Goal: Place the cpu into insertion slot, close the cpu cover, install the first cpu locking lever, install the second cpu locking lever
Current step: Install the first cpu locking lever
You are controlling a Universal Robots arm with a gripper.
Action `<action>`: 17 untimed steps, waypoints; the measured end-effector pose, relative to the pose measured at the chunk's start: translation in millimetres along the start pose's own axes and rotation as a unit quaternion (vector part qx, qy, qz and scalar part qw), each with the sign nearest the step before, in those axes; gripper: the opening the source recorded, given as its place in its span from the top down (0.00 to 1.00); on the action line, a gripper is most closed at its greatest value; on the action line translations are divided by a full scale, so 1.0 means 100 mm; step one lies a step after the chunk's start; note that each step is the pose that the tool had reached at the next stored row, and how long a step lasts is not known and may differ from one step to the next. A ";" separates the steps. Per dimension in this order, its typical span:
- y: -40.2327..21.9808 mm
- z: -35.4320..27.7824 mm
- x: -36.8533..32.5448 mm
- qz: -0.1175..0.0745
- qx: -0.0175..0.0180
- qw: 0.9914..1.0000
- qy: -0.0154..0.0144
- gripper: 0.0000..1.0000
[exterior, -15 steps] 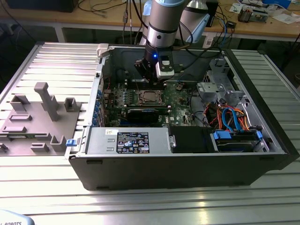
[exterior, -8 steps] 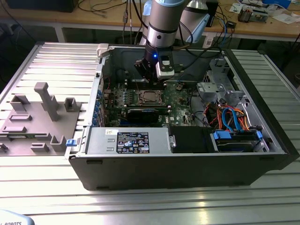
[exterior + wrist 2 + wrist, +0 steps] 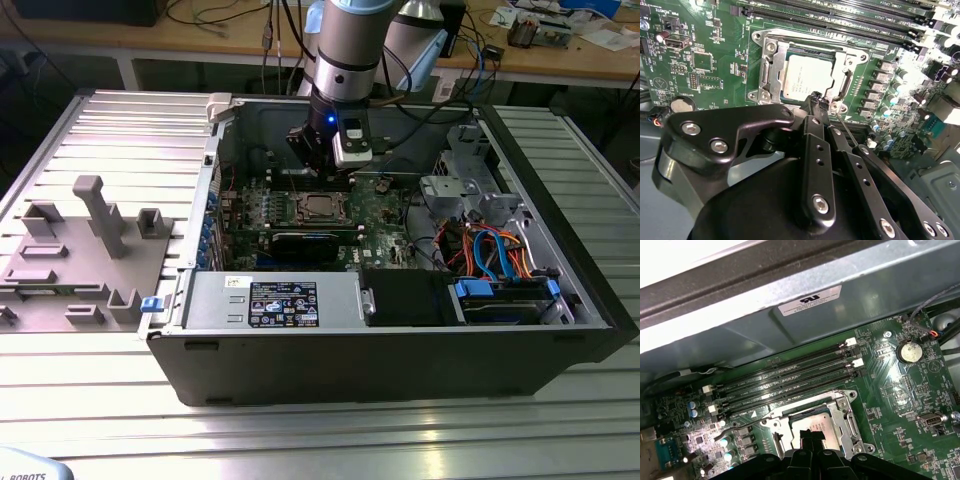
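Cpu (image 3: 807, 75) lies just beyond the gripper (image 3: 818, 102), whose two fingers (image 3: 816, 150) are pressed together tip to tip with nothing visible between them. The tips hang over one edge of the chip; I cannot tell whether they touch it. One thin wire rod (image 3: 847, 131) slants away from the socket corner just beside the fingers. The single chip sits flat in the insertion slot (image 3: 807, 50), its pale metal top showing through the window of the one cpu cover (image 3: 776, 67), which lies down around it. The green motherboard (image 3: 715, 45) surrounds the socket. In the first wrist view four long black memory slots (image 3: 785, 375) run side by side past the socket, and one round coin battery (image 3: 908, 351) sits well apart from it. In the exterior view the arm (image 3: 345, 60) reaches down into the open computer case (image 3: 400, 370). One grey fixture (image 3: 90, 230) stands outside the case on the exterior view's left.
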State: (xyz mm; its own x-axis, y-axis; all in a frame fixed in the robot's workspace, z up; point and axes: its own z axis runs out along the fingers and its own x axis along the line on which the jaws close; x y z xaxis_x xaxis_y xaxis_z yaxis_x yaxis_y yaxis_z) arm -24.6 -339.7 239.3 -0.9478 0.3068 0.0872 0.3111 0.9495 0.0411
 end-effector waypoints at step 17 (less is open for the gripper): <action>0.000 0.000 0.000 -0.007 0.001 1.000 0.000 0.89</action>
State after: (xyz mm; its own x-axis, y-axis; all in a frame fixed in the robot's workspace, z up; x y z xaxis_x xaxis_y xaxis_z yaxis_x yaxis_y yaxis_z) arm -24.6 -339.7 239.2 -0.9518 0.2942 0.0871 0.2985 0.9535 0.0412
